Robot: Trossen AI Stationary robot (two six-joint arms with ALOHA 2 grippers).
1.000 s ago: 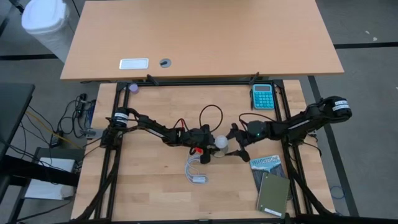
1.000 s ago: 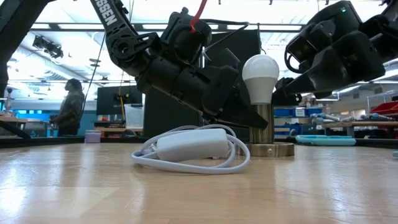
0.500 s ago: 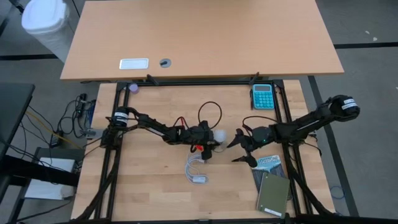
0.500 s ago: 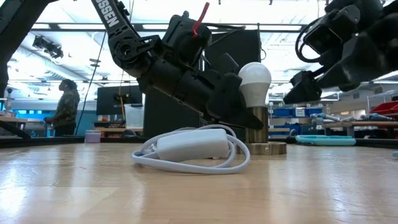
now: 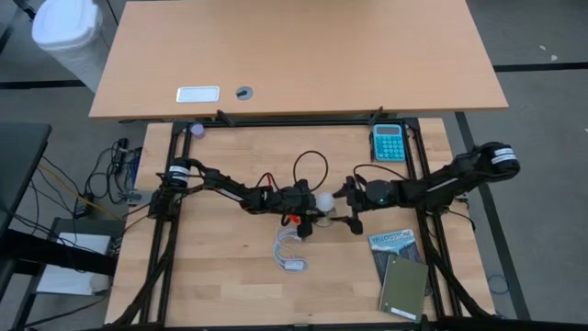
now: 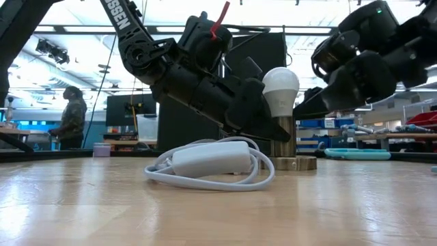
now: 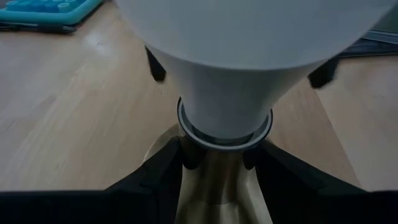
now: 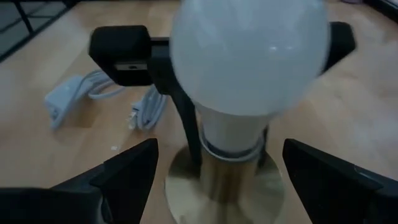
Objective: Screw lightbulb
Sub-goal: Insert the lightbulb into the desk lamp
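Table (image 5: 239,285): bulb (image 6: 280,82) stands upright in brass socket (image 6: 295,162), mid-table, white cord (image 6: 208,160) coiled just beside.

Left gripper (image 6: 270,126): about half open, clamps socket stem below bulb neck, steadies it.

Right gripper (image 8: 208,168): jaws wide, flank bulb, hold nothing.

Step, as judged: right grips globe and turns. Close gently on widest part, keep axis vertical, twist in short turns, regrip. Left must hold socket firm, else base spins.
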